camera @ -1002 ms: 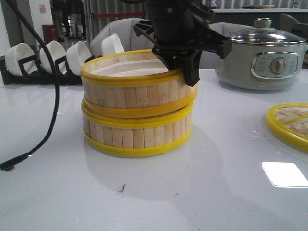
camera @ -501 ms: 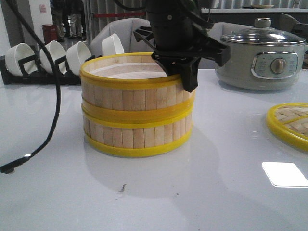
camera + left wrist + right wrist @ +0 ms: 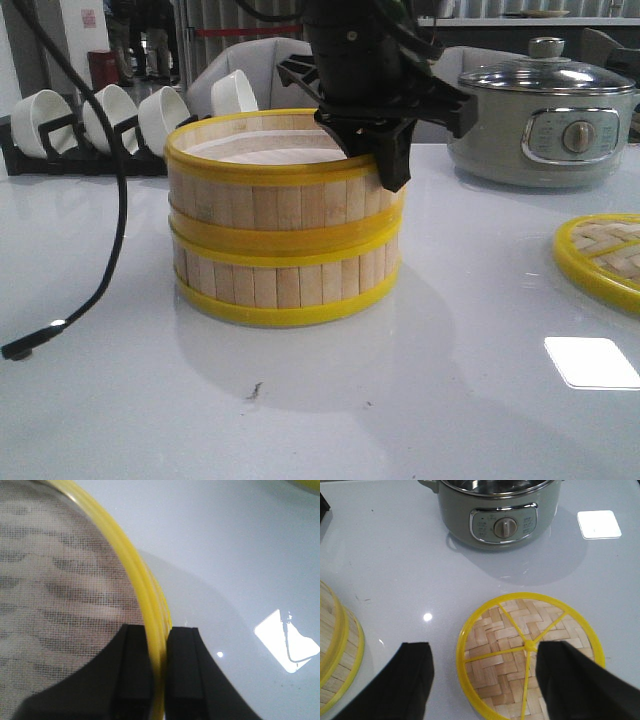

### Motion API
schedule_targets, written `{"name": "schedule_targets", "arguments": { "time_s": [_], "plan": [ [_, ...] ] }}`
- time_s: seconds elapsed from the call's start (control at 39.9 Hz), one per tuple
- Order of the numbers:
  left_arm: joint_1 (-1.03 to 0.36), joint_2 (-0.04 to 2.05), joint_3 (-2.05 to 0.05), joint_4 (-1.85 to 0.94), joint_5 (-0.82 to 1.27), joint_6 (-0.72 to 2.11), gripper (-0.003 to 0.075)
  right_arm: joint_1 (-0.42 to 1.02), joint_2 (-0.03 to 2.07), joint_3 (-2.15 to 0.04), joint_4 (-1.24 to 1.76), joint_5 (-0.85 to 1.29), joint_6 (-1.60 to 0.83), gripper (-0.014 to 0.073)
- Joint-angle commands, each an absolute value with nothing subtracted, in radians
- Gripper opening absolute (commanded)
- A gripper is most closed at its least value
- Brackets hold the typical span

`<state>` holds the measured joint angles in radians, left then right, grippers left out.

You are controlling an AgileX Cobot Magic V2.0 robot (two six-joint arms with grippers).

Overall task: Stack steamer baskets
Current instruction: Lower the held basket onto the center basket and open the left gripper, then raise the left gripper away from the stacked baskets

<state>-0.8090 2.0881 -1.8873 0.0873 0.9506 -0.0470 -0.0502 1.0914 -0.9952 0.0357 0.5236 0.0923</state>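
Holding the upper steamer basket (image 3: 275,190) by its rim with my left gripper (image 3: 160,680), fingers clamped on the wall so it sits square on the lower steamer basket (image 3: 285,280), I keep my right gripper (image 3: 480,675) spread wide above the lid (image 3: 530,655)

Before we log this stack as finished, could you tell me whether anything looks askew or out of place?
Nothing stands out: the upper steamer basket sits level and flush on the lower steamer basket, the left gripper clamped on its rim.
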Motion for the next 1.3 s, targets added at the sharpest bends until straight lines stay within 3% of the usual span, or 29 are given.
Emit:
{"name": "schedule_targets", "arguments": {
  "time_s": [0.0, 0.1, 0.38, 0.5, 0.98, 1.05, 1.15, 1.2, 1.28],
  "plan": [
    [-0.814, 2.021, -1.927, 0.107, 0.904, -0.043, 0.0087, -0.053, 1.074, -1.032, 0.03, 0.453, 0.088, 0.0547],
    [-0.814, 2.021, -1.927, 0.107, 0.904, -0.043, 0.0114, -0.053, 1.074, -1.032, 0.03, 0.453, 0.088, 0.0547],
    [-0.814, 2.021, -1.927, 0.111, 0.904, -0.043, 0.0316, -0.053, 1.074, -1.032, 0.03, 0.461, 0.088, 0.0547],
    [-0.814, 2.021, -1.927, 0.112, 0.904, -0.043, 0.034, -0.053, 1.074, -1.032, 0.03, 0.465, 0.088, 0.0547],
    [-0.814, 2.019, -2.189, 0.132, 0.963, -0.061, 0.0333, -0.053, 1.074, -1.032, 0.03, 0.465, 0.088, 0.0547],
    [-0.801, 2.012, -2.231, 0.135, 0.983, -0.061, 0.0287, -0.053, 1.074, -1.032, 0.03, 0.465, 0.088, 0.0547],
    [-0.761, 1.978, -2.252, 0.14, 0.991, -0.061, 0.0124, -0.053, 1.074, -1.032, 0.03, 0.465, 0.088, 0.0547],
    [-0.727, 1.952, -2.252, 0.146, 0.991, -0.061, 0.0078, -0.053, 1.074, -1.032, 0.03, 0.465, 0.088, 0.0547],
    [-0.671, 1.913, -2.252, 0.148, 0.995, -0.061, 0.0093, -0.053, 1.074, -1.032, 0.03, 0.465, 0.088, 0.0547]
  ]
}}
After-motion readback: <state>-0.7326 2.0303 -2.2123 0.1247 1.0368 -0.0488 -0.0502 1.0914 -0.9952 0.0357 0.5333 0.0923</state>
